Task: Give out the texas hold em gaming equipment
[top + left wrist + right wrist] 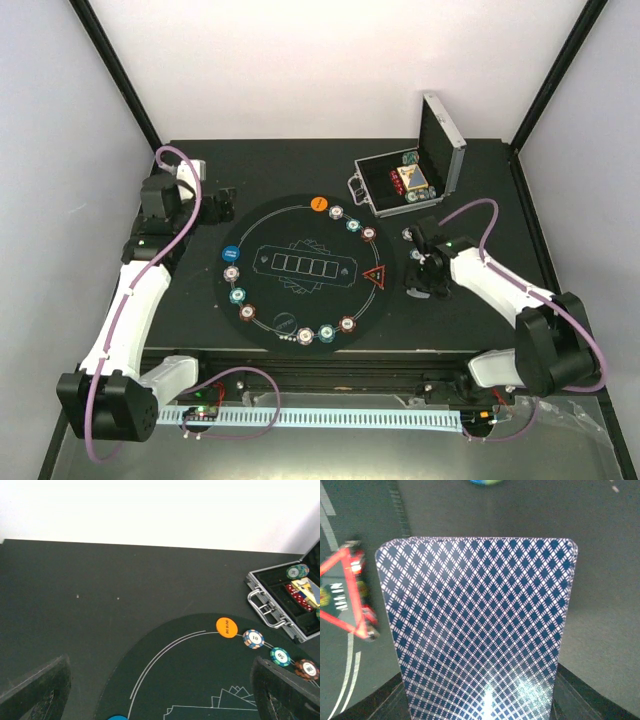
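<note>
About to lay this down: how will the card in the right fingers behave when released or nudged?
The card looks thin, so probably light and bendy; held by its two long edges, it may flex. Its glossy sheen suggests it could slide on the table if pushed. Once flat, it is likely hard to regrasp.

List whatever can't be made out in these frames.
- Playing card: right wrist view, only its back shows; face hidden.
- Right gripper: the card covers its grip in the wrist view; too small from above.
- Silver case: contents cut by the left wrist view's right edge, tiny from above.
- Blue disc: cut by the bottom edge there.
</note>
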`<state>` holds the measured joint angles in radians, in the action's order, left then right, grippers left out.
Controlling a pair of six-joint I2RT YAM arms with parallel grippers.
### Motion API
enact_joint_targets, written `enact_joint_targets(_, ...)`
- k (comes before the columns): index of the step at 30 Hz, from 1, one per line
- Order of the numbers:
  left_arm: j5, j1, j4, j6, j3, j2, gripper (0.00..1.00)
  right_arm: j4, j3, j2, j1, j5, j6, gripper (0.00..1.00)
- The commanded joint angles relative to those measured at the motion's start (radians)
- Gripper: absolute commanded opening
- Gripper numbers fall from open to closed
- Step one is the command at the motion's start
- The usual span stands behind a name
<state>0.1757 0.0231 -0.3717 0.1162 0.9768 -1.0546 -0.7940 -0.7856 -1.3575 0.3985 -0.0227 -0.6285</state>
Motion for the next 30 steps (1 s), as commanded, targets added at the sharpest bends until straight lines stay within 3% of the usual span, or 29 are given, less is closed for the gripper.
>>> enact_joint_targets(1,0.094,0.015,0.045,0.048,-0.017,-0.019,0.99,-0.068,-0.083,-0.002,0.043,0.022,0.11,0.56)
enact_joint_targets(7,0.168,0.089,-0.001,0.081,-0.018,-0.043,0.99,-0.079,-0.137,0.004,0.123,0.078,0.219,0.55)
enact_joint_targets(10,0.336,0.098,-0.027,0.177,-0.053,-0.044,0.99,-0.061,-0.146,0.029,0.177,0.136,0.275,0.55)
enact_joint_targets(16,0.712,0.196,0.183,0.453,-0.227,-0.06,0.98,-0.025,-0.191,0.052,0.344,0.189,0.371,0.55)
enact_joint_targets(24,0.942,0.313,0.159,0.452,-0.221,-0.187,0.97,0.003,-0.261,0.045,0.484,0.224,0.46,0.56)
enact_joint_targets(30,1.005,0.365,0.154,0.416,-0.197,-0.305,0.97,-0.021,-0.313,0.016,0.551,0.207,0.509,0.56)
